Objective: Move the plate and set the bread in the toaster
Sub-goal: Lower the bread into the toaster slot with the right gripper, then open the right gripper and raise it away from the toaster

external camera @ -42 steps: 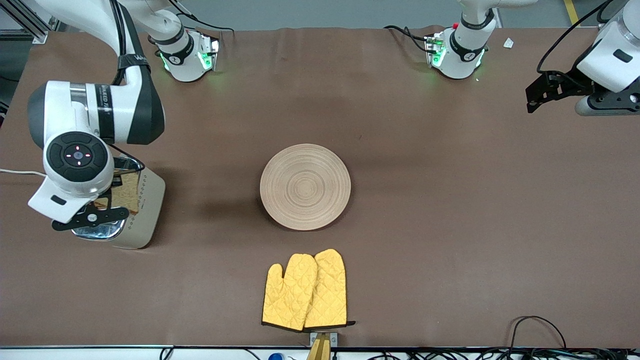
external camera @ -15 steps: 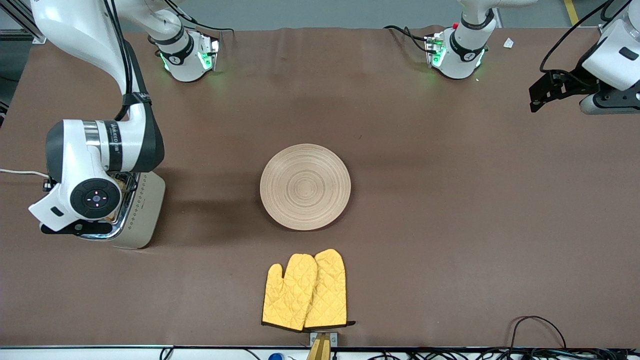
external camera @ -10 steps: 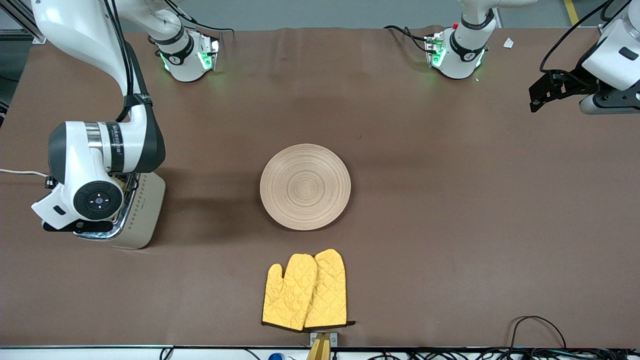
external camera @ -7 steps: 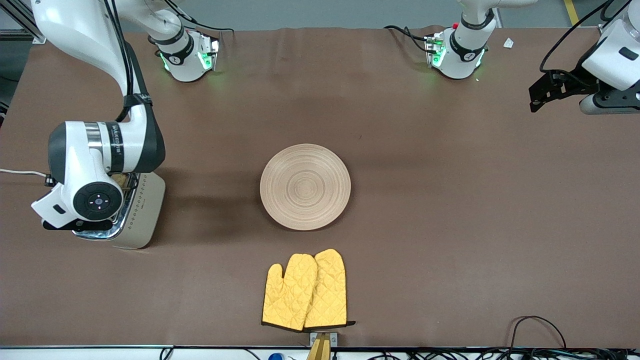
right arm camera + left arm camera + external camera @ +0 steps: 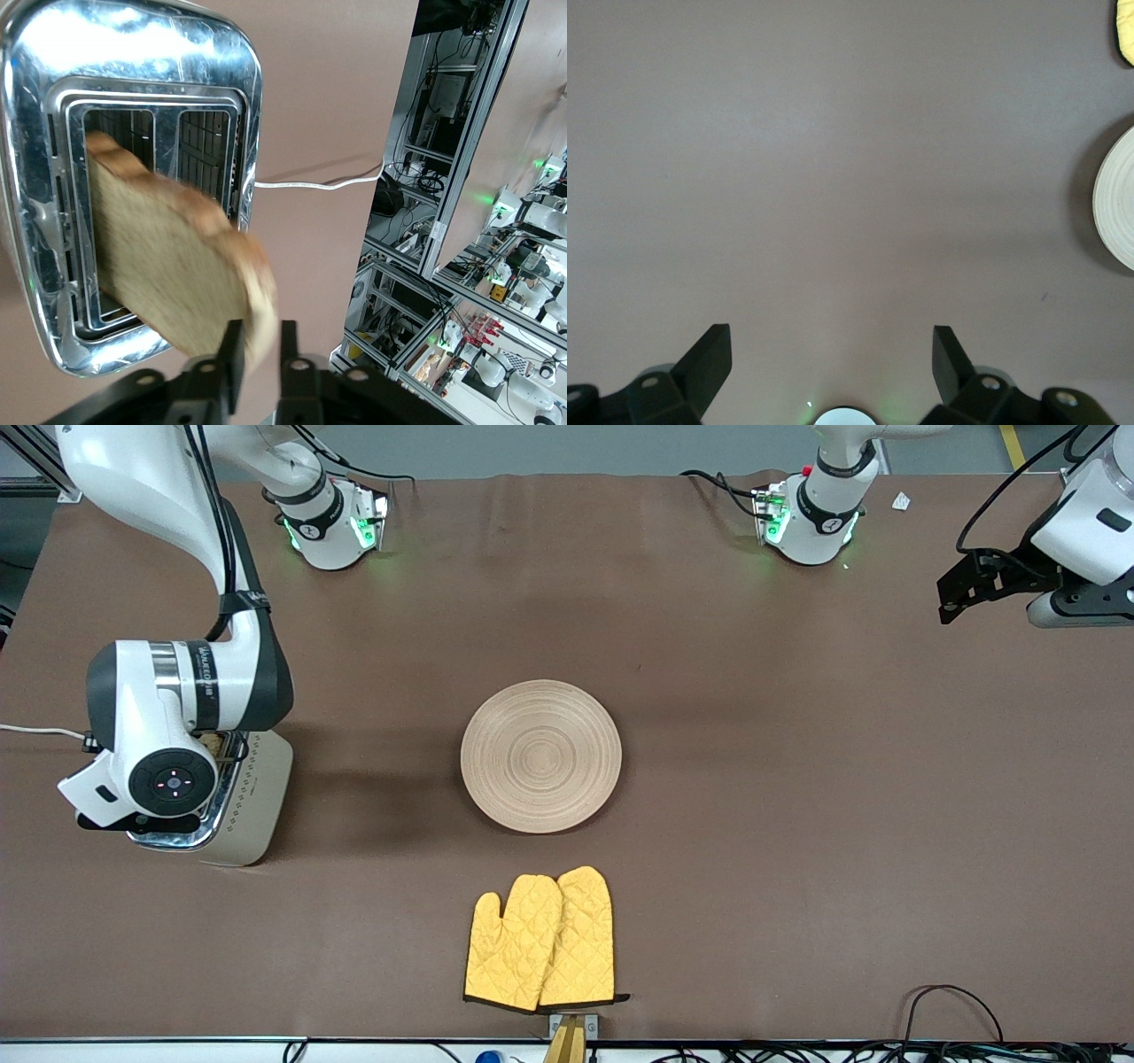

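The cream toaster (image 5: 257, 797) stands at the right arm's end of the table; its chrome top (image 5: 133, 53) shows in the right wrist view. My right gripper (image 5: 257, 341) is over the toaster, opening to let go of the bread (image 5: 168, 266). The slice is tilted, with its lower end inside one slot. In the front view the right wrist hides the gripper, and only a sliver of bread (image 5: 211, 741) shows. The wooden plate (image 5: 540, 755) lies bare at mid-table and also shows in the left wrist view (image 5: 1118, 212). My left gripper (image 5: 952, 598) waits open and empty over bare table at the left arm's end (image 5: 833, 354).
A pair of yellow oven mitts (image 5: 540, 939) lies nearer to the front camera than the plate. The toaster's white cord (image 5: 35, 731) runs off the table edge at the right arm's end. Cables (image 5: 952, 1005) lie at the table's front edge.
My right arm has come down over the toaster, lowering the bread into a slot; in the last second it barely moved. The left gripper has hardly moved.
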